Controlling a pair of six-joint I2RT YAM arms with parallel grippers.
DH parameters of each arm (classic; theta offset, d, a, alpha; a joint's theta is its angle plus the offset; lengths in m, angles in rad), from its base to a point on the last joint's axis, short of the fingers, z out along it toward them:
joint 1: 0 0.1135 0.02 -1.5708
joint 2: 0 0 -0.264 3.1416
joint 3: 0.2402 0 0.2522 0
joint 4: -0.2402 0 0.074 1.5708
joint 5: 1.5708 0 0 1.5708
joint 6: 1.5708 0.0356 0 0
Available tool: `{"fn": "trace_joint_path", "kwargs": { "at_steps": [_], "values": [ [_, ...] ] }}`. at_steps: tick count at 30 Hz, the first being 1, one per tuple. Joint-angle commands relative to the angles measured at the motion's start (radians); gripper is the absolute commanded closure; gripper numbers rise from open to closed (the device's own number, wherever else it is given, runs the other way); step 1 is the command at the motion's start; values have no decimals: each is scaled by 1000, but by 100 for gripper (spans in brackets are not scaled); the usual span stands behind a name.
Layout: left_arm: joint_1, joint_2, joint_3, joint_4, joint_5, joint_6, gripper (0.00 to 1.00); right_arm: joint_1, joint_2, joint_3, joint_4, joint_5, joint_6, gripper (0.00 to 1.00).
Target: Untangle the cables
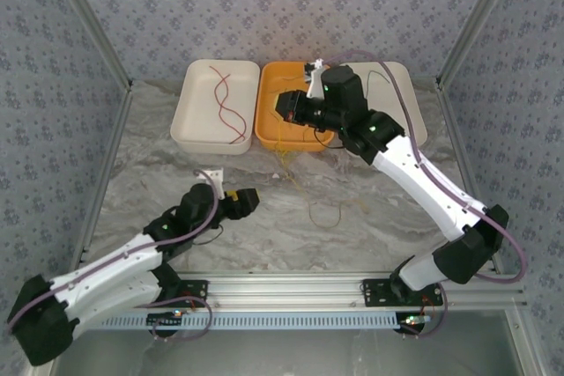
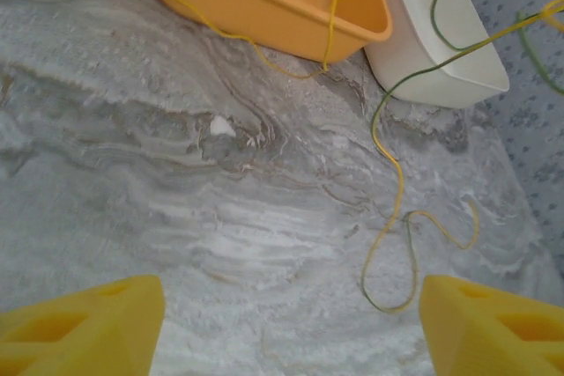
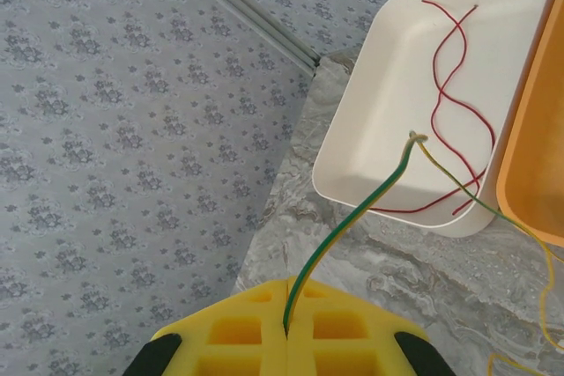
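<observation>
An orange rectangular plastic tray [image 1: 275,77] is set at the far side of the grey marbled tabletop [image 1: 176,182]. Just left of it a white rectangular plastic tray [image 1: 198,103] is placed, with thin dark red wavy cables [image 1: 227,103] laid inside. Just right of the orange tray a second white plastic tray [image 1: 419,116] is set. Thin yellow and green wavy cables [image 2: 402,184] are draped over the orange tray's near rim onto the tabletop before it. The right gripper [image 1: 284,107] is held above the orange tray, with one strand pinched between its pads [image 3: 339,332]. The left gripper [image 1: 245,202] is placed before the tray, towards its left, with its jaws spread.
</observation>
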Motion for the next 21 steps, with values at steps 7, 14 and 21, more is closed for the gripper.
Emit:
{"fn": "trace_joint_path", "kwargs": {
  "at_steps": [7, 14, 21],
  "values": [
    [-157, 288, 49, 473, -120, 281, 8, -12, -44, 62, -75, 15, 43, 100],
    [-163, 458, 126, 526, -233, 344, 6, 9, -70, 51, -60, 5, 61, 100],
    [-135, 606, 247, 515, -312, 317, 13, 10, -107, 18, -53, 19, 70, 100]
  ]
}}
